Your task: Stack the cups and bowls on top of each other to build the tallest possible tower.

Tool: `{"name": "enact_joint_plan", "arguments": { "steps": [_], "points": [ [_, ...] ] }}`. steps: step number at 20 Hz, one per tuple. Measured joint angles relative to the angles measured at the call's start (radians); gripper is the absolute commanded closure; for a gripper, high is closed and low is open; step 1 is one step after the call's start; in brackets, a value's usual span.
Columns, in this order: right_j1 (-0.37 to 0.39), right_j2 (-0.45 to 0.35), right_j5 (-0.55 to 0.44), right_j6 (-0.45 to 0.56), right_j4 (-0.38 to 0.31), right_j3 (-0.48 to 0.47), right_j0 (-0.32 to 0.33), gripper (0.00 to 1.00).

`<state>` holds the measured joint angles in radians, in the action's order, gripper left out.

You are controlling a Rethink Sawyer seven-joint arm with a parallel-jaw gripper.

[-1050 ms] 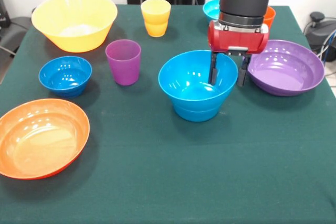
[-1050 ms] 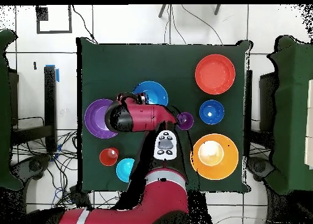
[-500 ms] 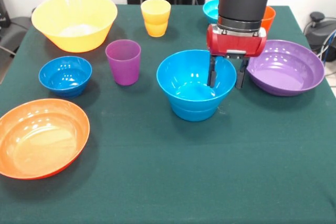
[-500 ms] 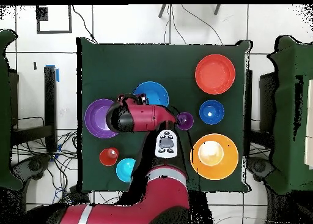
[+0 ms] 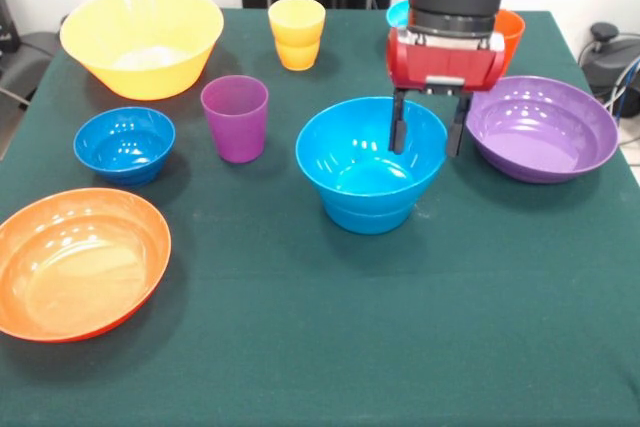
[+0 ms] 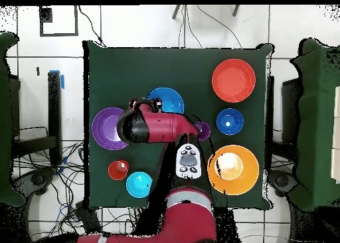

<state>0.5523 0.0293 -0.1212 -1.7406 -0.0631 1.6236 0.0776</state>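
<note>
One mid-blue bowl stands mid-table. My gripper [image 5: 428, 137] [image 6: 147, 106] is open and straddles its right rim, one finger inside the bowl and the other outside it, toward the wide purple bowl [image 5: 542, 127] [image 6: 106, 129]. The purple cup [image 5: 235, 118] [image 6: 203, 130] and yellow cup [image 5: 296, 33] stand upright to the left. An orange cup [image 5: 511, 31] [image 6: 118, 169] and a small cyan bowl [image 5: 401, 15] [image 6: 139, 184] sit partly hidden behind the arm. No tower shows.
A large yellow bowl [image 5: 141, 42] [image 6: 233, 169], a small dark blue bowl [image 5: 124, 144] [image 6: 230, 121] and a wide orange bowl [image 5: 80, 261] [image 6: 234, 80] line the left side in the front view. Green cloth covers the table [image 5: 400, 347].
The gripper has risen a little and shifted slightly left, still straddling the rim. The blue bowl slid a touch left with it.
</note>
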Motion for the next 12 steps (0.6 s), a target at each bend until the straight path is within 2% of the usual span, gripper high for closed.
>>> {"name": "enact_joint_plan", "arguments": {
  "steps": [12],
  "points": [
    [0.127,-0.026,-0.022,0.000,0.000,0.034,0.045,0.00]
  ]
}}
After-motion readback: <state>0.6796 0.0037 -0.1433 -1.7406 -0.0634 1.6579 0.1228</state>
